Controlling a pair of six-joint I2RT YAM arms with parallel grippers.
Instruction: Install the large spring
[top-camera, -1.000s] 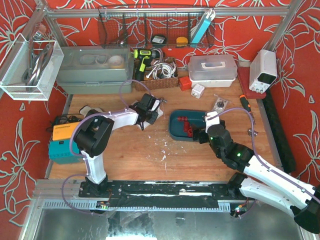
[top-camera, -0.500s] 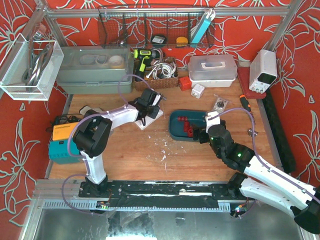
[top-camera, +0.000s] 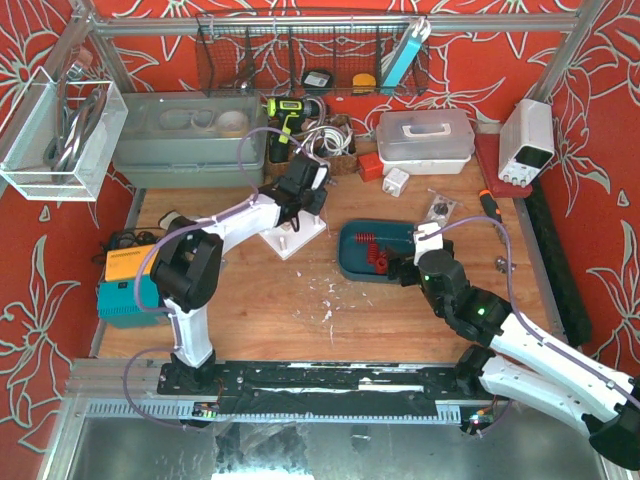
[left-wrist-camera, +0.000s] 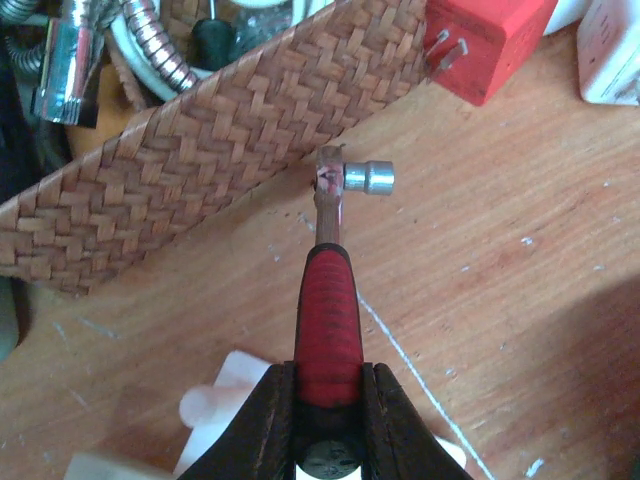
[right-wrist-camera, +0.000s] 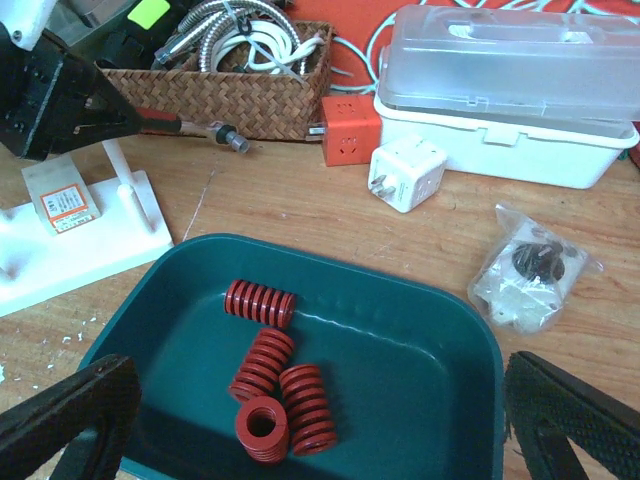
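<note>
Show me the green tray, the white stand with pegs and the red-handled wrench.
Green tray (right-wrist-camera: 400, 385), right wrist view, on its bare floor.
White stand (right-wrist-camera: 100, 255), right wrist view, on its flat base.
Wrench (left-wrist-camera: 327, 320), left wrist view, on its red handle.

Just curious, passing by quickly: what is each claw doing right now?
Left gripper: shut on the red-handled wrench.
Right gripper: open, holding nothing.

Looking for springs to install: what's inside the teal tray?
Four red springs lie in the teal tray, one seen end-on. Its near corners are hidden behind the right gripper's fingers.
</note>
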